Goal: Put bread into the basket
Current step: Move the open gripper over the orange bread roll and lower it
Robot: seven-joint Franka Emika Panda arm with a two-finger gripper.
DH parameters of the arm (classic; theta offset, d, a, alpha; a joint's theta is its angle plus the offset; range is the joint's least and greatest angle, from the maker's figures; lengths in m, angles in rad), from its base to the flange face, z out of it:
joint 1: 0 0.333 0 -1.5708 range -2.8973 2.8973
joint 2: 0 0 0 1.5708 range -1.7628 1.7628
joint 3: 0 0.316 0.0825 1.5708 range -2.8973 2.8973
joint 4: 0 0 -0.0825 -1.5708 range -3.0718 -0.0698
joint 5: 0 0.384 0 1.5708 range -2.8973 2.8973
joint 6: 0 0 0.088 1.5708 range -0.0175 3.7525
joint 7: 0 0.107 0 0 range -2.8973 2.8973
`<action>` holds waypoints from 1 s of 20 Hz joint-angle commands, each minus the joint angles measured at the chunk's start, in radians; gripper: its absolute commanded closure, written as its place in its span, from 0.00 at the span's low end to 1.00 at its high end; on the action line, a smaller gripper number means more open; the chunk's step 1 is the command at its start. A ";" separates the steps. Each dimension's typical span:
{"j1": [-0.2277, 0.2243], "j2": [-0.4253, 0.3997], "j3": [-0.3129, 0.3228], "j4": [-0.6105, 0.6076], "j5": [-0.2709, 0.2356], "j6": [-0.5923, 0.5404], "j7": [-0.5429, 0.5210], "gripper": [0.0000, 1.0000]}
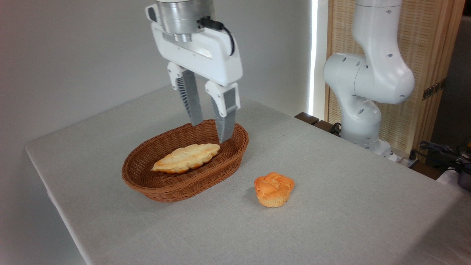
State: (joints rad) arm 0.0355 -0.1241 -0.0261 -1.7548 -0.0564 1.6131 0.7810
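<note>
Small orange bun (274, 189) with knotted top and paler ridged base, in full view on grey table (349, 206), just right of wicker basket (173, 187) holding braided loaf (187, 157); above basket, empty gripper (211, 131), fingers spread, upper arm cut off.

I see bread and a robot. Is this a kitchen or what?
Probably a robot test room, not a kitchen: a robot arm fixed beside a plain table, with just a basket and bun laid out.

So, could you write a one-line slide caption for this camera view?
Open gripper above oval brown wicker basket holding pale braided loaf; round orange knotted bun on table outside.
</note>
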 commanded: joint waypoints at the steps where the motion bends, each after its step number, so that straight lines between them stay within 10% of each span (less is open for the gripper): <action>1: -0.012 -0.136 0.011 -0.207 0.030 0.091 0.066 0.00; 10: -0.029 -0.267 -0.002 -0.572 0.118 0.326 0.086 0.00; 20: -0.046 -0.261 -0.003 -0.647 0.202 0.389 0.084 0.00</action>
State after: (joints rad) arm -0.0071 -0.3690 -0.0348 -2.3793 0.1208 1.9656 0.8534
